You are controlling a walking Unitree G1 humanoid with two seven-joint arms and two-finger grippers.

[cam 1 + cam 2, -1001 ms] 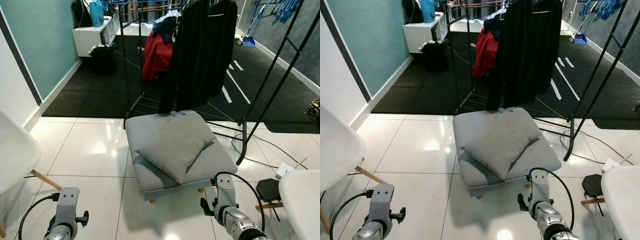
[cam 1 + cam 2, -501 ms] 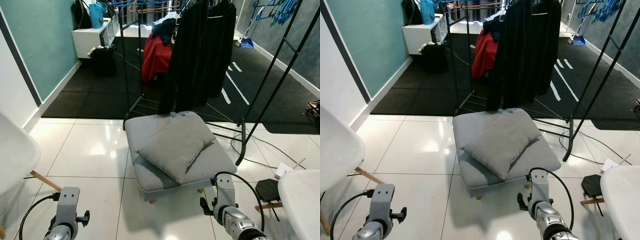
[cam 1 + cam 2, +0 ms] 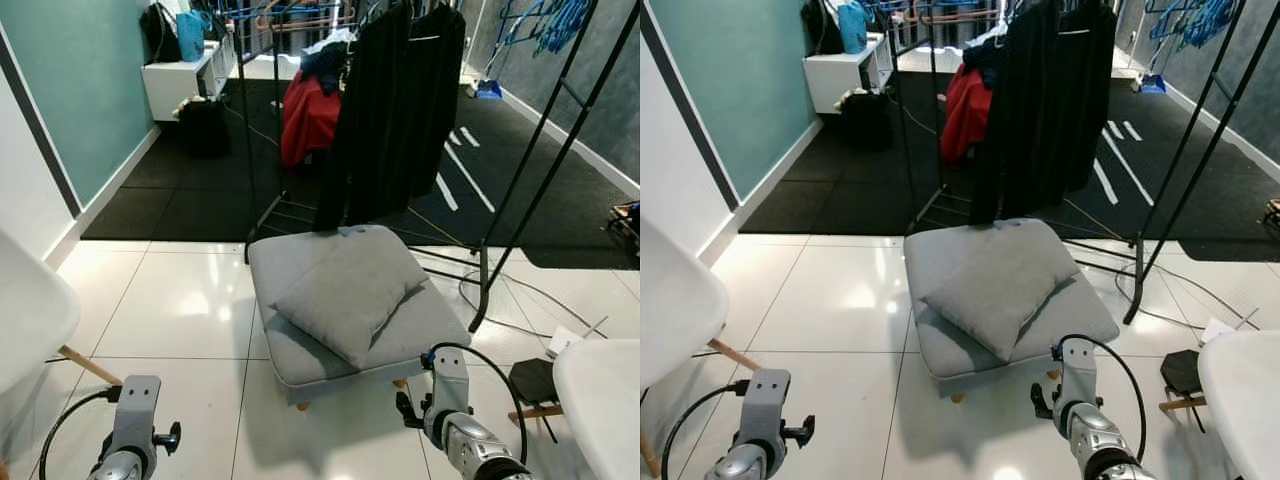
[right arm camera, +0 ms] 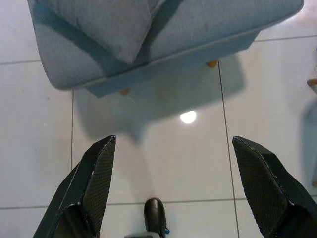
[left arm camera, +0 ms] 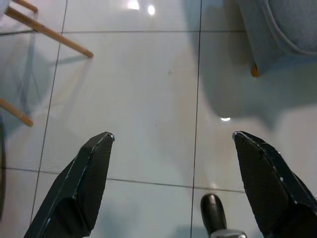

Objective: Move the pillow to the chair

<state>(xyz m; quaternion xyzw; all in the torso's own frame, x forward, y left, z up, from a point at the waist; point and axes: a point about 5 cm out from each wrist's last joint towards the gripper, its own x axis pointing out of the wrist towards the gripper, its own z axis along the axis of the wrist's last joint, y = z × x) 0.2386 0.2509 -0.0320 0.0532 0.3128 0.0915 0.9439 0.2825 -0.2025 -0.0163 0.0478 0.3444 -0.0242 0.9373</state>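
Observation:
A grey pillow [image 3: 345, 293] lies tilted on a low grey footstool [image 3: 440, 318] in the middle of the white tiled floor. A white chair [image 3: 28, 315] with wooden legs stands at the left edge. Another white chair [image 3: 605, 400] sits at the right edge. Both arms hang low in front of the footstool. My left gripper [image 5: 173, 141] is open over bare tiles. My right gripper [image 4: 173, 144] is open too, pointing at the floor just before the footstool's near edge, with the pillow corner [image 4: 119, 29] beyond it.
A black clothes rack [image 3: 400, 110] with dark garments and a red one [image 3: 305, 115] stands right behind the footstool. Its slanted black frame [image 3: 530, 180] and cables [image 3: 520, 290] run to the right. A small black object [image 3: 535, 378] lies on the floor right of the footstool. A white shelf [image 3: 185, 80] stands far left.
The whole picture has shifted slightly, so the camera has moved a little. The pillow, footstool and both hanging arms keep their places relative to each other.

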